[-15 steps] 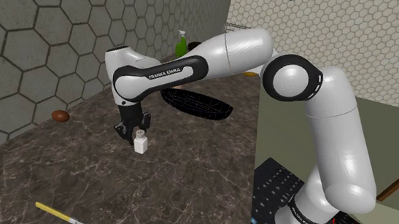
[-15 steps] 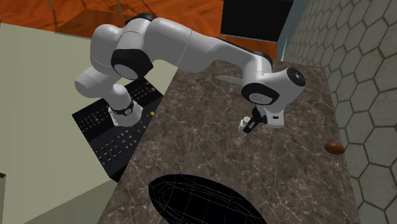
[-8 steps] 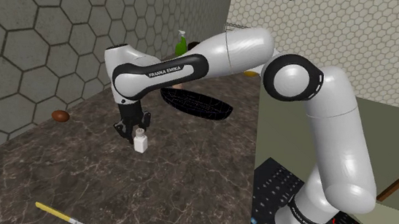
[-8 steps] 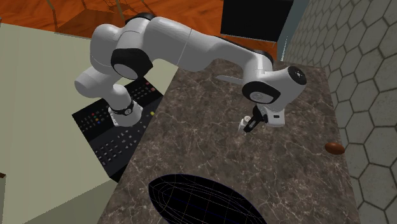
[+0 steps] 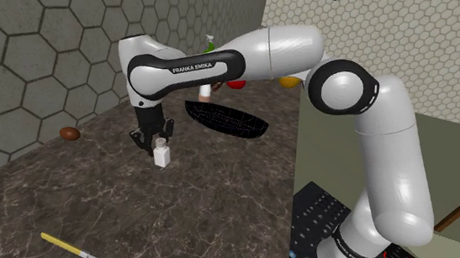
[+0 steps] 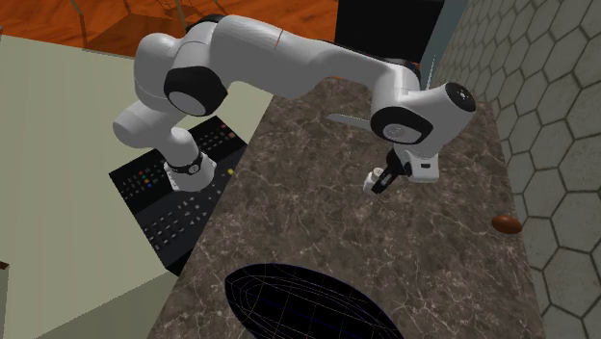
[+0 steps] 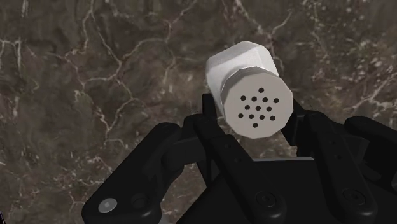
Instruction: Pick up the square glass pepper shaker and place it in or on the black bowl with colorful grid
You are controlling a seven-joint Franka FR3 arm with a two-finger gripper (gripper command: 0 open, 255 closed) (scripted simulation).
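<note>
The pepper shaker (image 7: 253, 95) is a white square bottle with a round cap full of holes. My gripper (image 7: 254, 122) is shut on it, one black finger on each side below the cap. In the shoulder view the gripper (image 5: 153, 141) holds the shaker (image 5: 161, 154) upright, just above the dark marble counter (image 5: 198, 197). The black bowl (image 5: 225, 120) with thin coloured grid lines lies behind it, toward the wall. In the second exterior view the shaker (image 6: 374, 180) hangs under the gripper (image 6: 383, 179), and the bowl (image 6: 306, 302) sits at the near edge of the counter.
A small brown object (image 5: 68, 134) lies near the hexagon-tiled wall (image 5: 40, 58). A yellow-handled knife (image 5: 63, 246) lies at the counter's front. A green bottle (image 5: 209, 46), a red thing (image 5: 236, 84) and an orange thing (image 5: 288, 82) stand behind the bowl. A black control panel (image 5: 322, 228) adjoins the counter.
The gripper has risen a little with the shaker clasped in it, and the forearm has swung upward. The bowl has not moved.
</note>
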